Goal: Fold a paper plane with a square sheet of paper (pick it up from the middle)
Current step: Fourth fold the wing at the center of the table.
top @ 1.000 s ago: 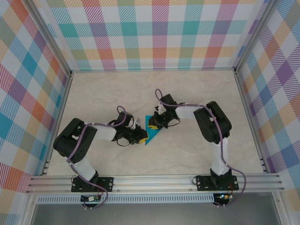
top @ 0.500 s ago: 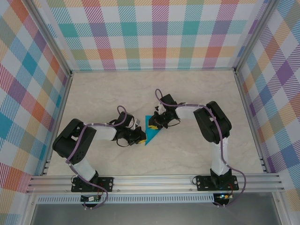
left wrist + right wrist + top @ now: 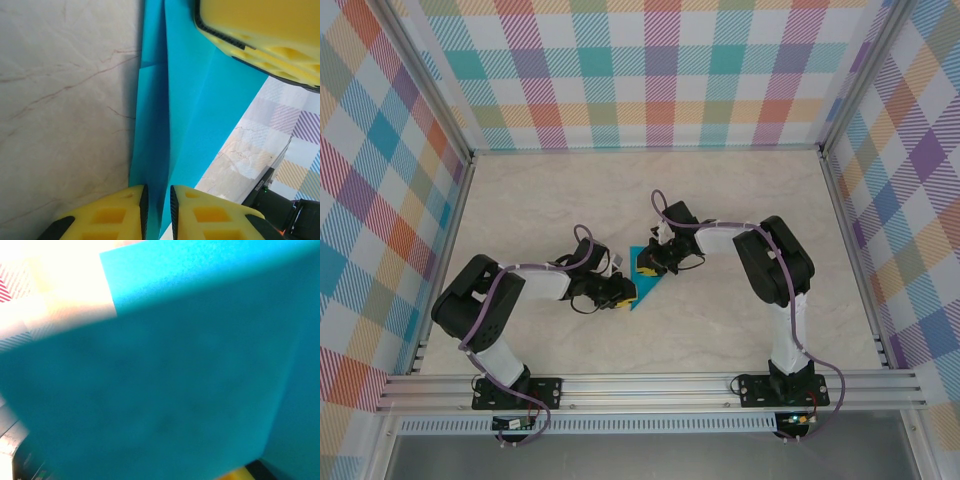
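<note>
Left fingers (image 3: pixel 157 212) nearly together, pinching the paper's (image 3: pixel 190 115) folded edge; right fingers nearly together too; press crease flat on the surface (image 3: pixel 65 100).

The top view looks down from behind the arm bases; both wrist views sit close — sharing the folded teal-blue paper sheet (image 3: pixel 648 278) on the pale marble-patterned worktop (image 3: pixel 570 200).

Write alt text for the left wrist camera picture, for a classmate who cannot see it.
A folded teal-blue sheet of paper lies on a marbled table, and the left gripper has its two yellow fingers pinched close on the paper's near edge. Another yellow finger presses the sheet from the upper right.
</note>
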